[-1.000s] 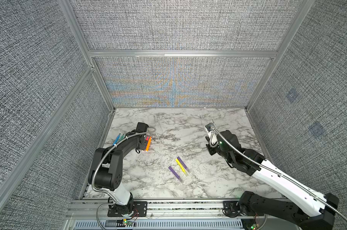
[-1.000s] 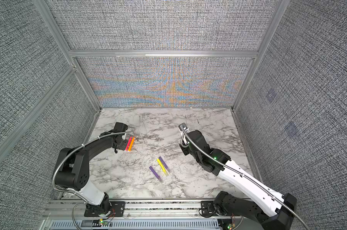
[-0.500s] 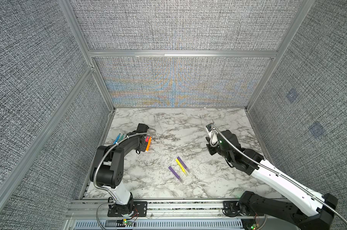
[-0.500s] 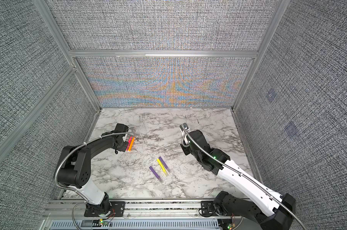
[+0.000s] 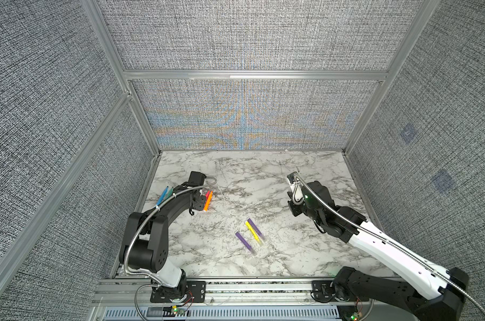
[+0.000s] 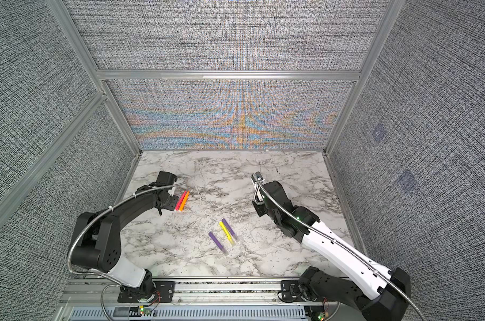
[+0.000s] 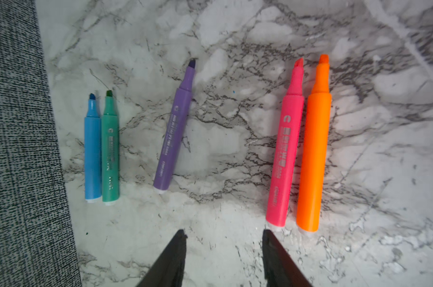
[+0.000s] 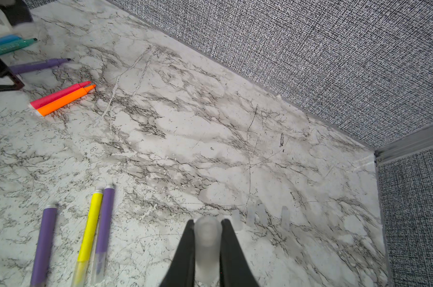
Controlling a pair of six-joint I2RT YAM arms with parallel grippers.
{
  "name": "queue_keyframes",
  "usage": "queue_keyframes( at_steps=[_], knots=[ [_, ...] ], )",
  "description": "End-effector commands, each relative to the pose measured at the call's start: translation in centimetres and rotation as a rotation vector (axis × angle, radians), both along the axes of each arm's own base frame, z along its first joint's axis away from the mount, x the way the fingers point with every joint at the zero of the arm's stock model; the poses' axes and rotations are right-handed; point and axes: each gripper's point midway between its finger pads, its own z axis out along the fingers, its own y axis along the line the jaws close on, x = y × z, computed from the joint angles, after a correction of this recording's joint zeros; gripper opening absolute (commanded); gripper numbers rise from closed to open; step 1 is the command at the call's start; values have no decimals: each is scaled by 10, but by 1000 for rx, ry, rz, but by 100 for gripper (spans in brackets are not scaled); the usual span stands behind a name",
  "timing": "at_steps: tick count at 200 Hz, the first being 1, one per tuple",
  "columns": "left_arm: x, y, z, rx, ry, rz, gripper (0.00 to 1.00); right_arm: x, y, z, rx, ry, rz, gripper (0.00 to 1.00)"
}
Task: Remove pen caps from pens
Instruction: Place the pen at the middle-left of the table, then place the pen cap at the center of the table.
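My left end effector (image 7: 224, 236) is open, with nothing between its two tips. It hangs low over the desk (image 7: 235, 37). The flat end of the pink pen (image 7: 285, 159) lies just past one tip and does not touch it. The orange pen (image 7: 313, 154) lies right beside the pink one. The bare purple pen (image 7: 173, 139) lies farther off. The blue pen (image 7: 92, 149) and green pen (image 7: 110, 151) lie side by side near the grey wall (image 7: 17, 149). All five have bare tips that point away from me. My right end effector (image 8: 208, 221) is closed tight on a clear cap (image 8: 207, 241). Some loose caps (image 8: 285, 217) lie on the desk just ahead of it, pale and hard to see. Off to one side lie three pens with caps on: a yellow pen (image 8: 90, 228) and two capped purple pens (image 8: 44, 243). Both top views show those three pens in the middle of the desk, between my two arms, which are well apart. Only my right wrist view shows the cap I hold and the loose caps; in the top views they are too faint to tell. My left arm hides the bare purple pen in the top views, but both wrist views show it.
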Motion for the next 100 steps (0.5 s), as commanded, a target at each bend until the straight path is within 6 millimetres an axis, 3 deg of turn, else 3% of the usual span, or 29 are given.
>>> queue_keyframes(
  at_steps=[1,52,56,100],
  knots=[
    [6,1,20,-32,-100,51,51,10,-2,-11,-9,17,-36,0],
    [6,-17,59,-145,-263,10,52,35,-14,-78,-130,210,-113,0],
    [5,-19,72,-165,-303,2,53,37,-15,-83,-133,224,-115,0],
    [-8,-52,122,-369,-512,-135,56,49,-19,-137,-194,399,-133,0]
  ],
)
